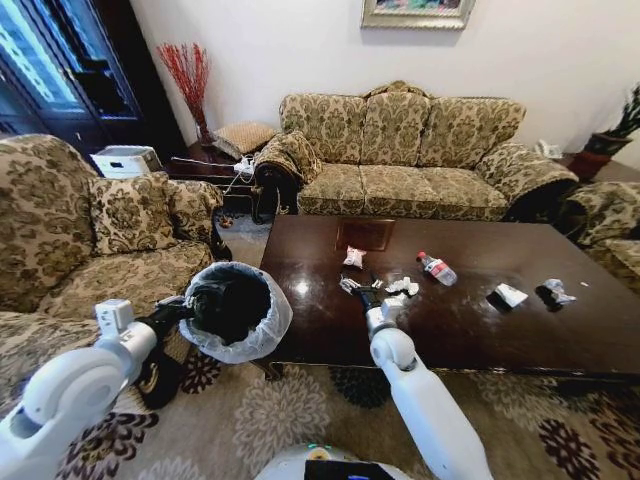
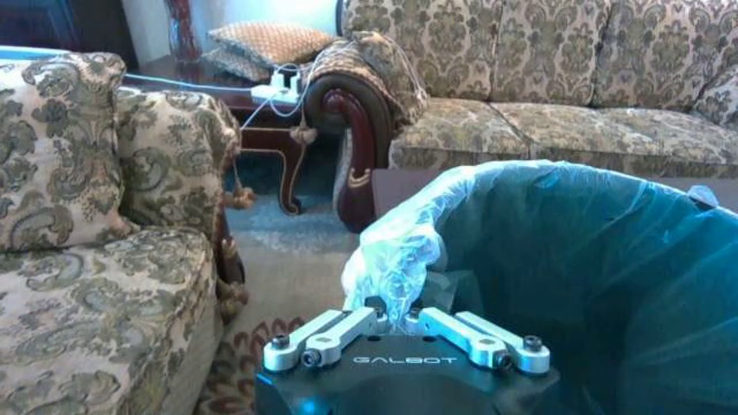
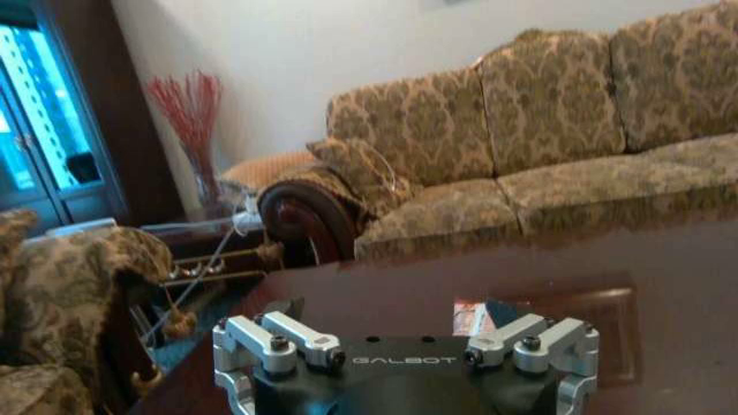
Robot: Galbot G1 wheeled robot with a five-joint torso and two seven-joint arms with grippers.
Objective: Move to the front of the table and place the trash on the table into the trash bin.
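Note:
The dark glossy table carries the trash: a white wad, a clear bottle with a red label, white scraps and two wrappers farther right. My left gripper is shut on the bag-lined rim of the black trash bin, holding it off the table's left end; the left wrist view shows my left gripper pinching the bag over the trash bin. My right gripper hovers open low over the table near a small scrap. In the right wrist view my right gripper points at a wrapper on the table.
A patterned sofa stands behind the table and an armchair at the left, close to the bin. A side table with a red-twig vase sits in the back corner. Floral carpet lies in front.

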